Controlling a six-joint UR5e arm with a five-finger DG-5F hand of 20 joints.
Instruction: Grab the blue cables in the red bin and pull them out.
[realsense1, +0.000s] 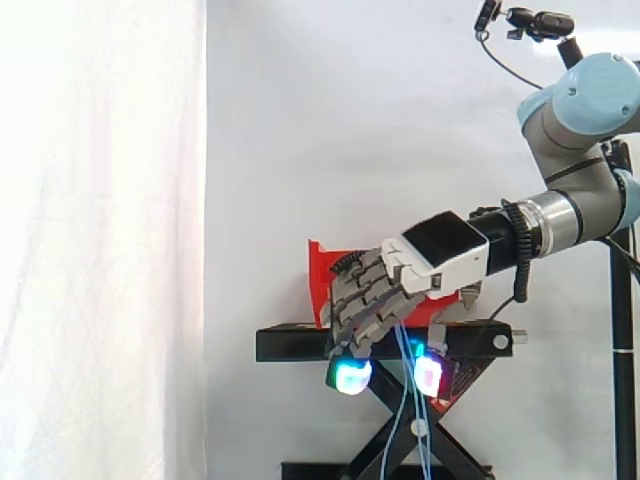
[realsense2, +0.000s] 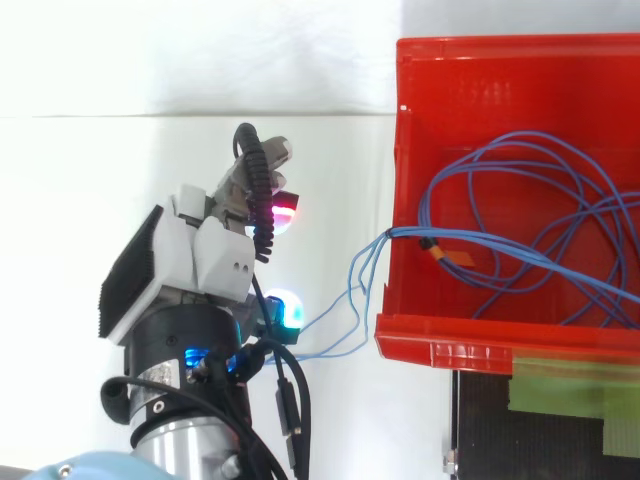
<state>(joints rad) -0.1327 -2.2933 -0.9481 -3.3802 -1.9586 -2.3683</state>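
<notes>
The red bin (realsense2: 480, 55) stands at the right of the top view, with loops of blue cables (realsense2: 520, 200) coiled inside it. Several strands run over the bin's left wall and across the gap to my hand (realsense2: 200, 260), which is outside the bin on its left. From the side, the hand (realsense1: 440, 255) is level with the red bin (realsense1: 320, 270), its fingers curled downward. The blue cables (realsense1: 404, 400) hang down between the glowing fingertips and the thumb. The hand is open.
The bin rests on a black stand (realsense1: 290, 345) with crossed legs. A strip of green tape (realsense2: 570, 385) lies on the stand below the bin's near rim. A white curtain (realsense1: 100, 240) hangs behind and to the left.
</notes>
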